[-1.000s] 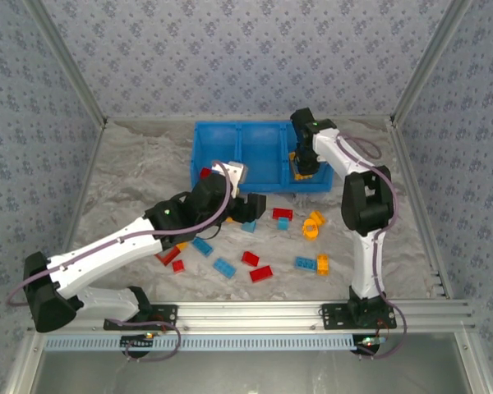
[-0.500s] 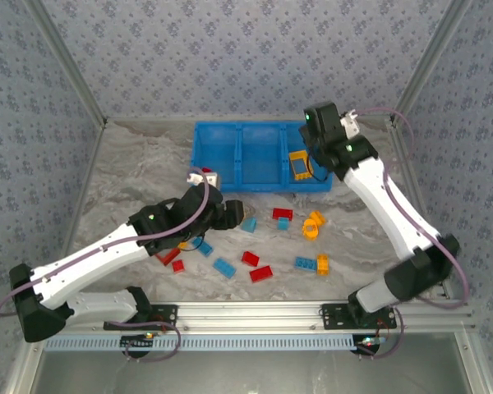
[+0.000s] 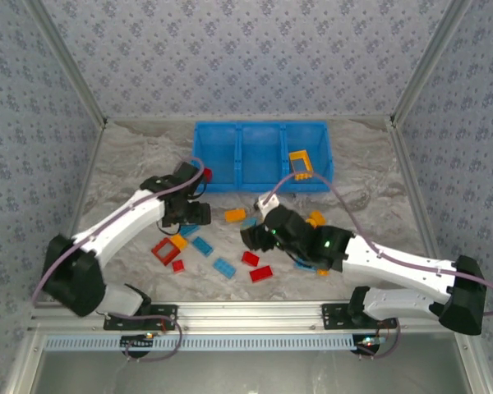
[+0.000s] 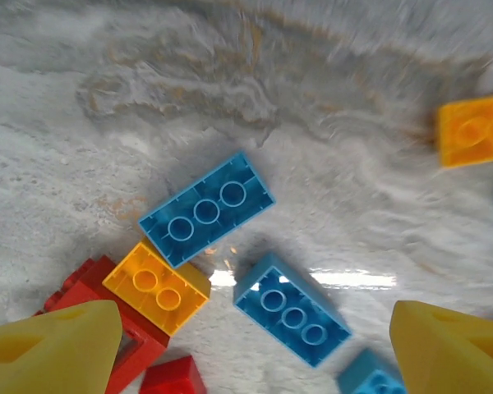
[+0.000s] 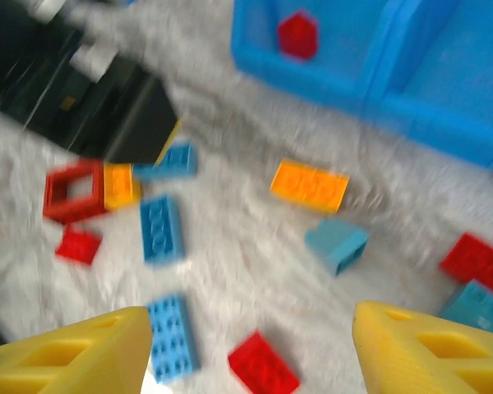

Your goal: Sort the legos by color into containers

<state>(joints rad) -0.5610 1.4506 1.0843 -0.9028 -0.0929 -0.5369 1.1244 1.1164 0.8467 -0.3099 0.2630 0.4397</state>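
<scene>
Blue containers (image 3: 261, 156), legos (image 3: 224, 267) scattered nearby

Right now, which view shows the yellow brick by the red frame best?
Left wrist. The yellow brick is close and sharp there, both underside tubes clear, lying against the red frame. Top external shows it whole but tiny. Right wrist shows it as a blurred patch.

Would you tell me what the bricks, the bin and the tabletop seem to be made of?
Bricks: glossy moulded plastic, crisp studs, uniform colour.
Bin: likely smooth plastic, uniformly bright blue.
Tabletop: marble-look, maybe a printed sheet; glare streak suggests sheen.
</scene>
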